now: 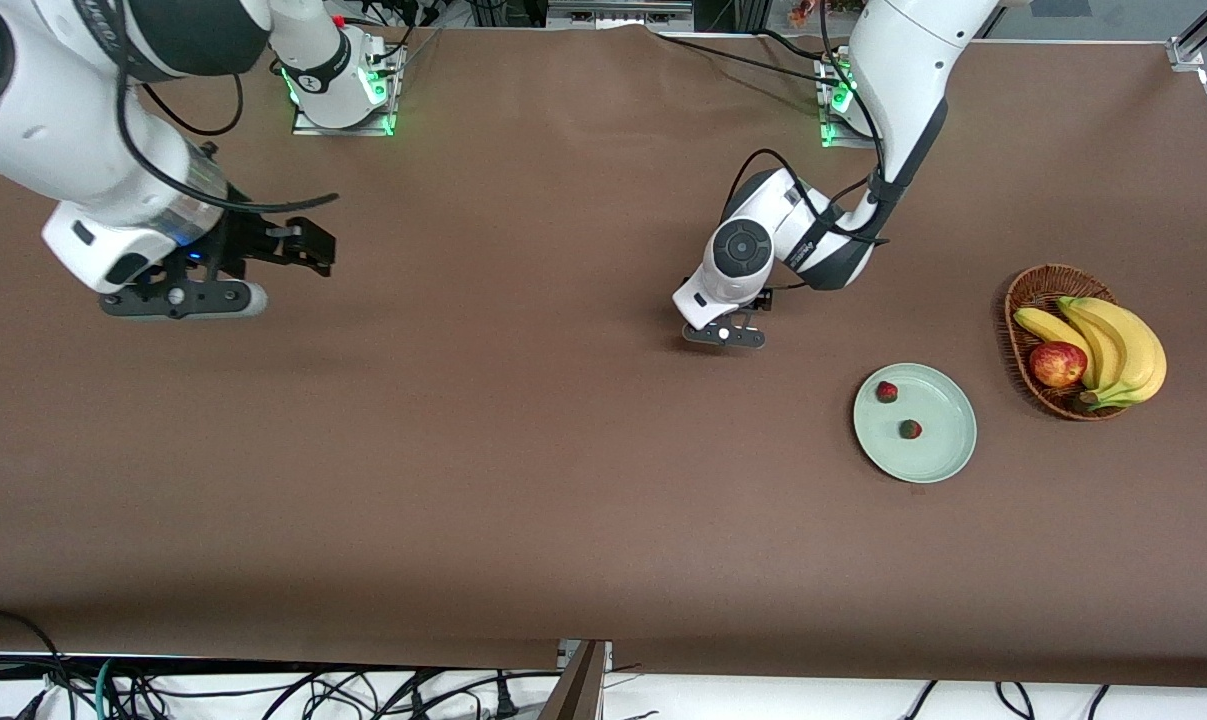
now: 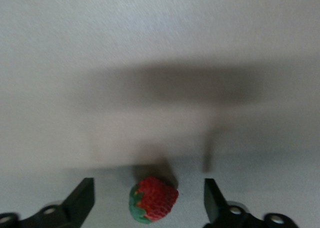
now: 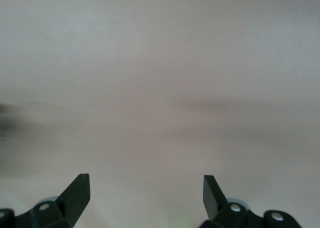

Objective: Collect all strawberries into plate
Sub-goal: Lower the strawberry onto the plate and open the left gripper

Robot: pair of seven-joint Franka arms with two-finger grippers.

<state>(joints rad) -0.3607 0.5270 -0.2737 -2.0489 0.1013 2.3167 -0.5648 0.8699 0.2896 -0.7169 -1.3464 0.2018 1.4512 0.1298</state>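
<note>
On the plate (image 1: 948,445) lie two strawberries (image 1: 886,391); both grippers gape, holding nothing.

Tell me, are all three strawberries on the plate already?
No, only two strawberries lie on the plate; a third sits between the left end effector's fingers.

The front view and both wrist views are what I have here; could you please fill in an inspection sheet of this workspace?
Surface: brown table cover, flat.
Job's things: mint-green plate toward the left arm's end holds two strawberries; a third strawberry lies on the cover between the left gripper's fingers.
Clutter: wicker basket beside the plate, with bananas and an apple.
Grippers: left gripper open, low around the third strawberry; right gripper open, empty, waiting over the right arm's end.
Cables: bundles along the table edge nearest the camera.
Surroundings: metal frame parts and floor beyond the table.
</note>
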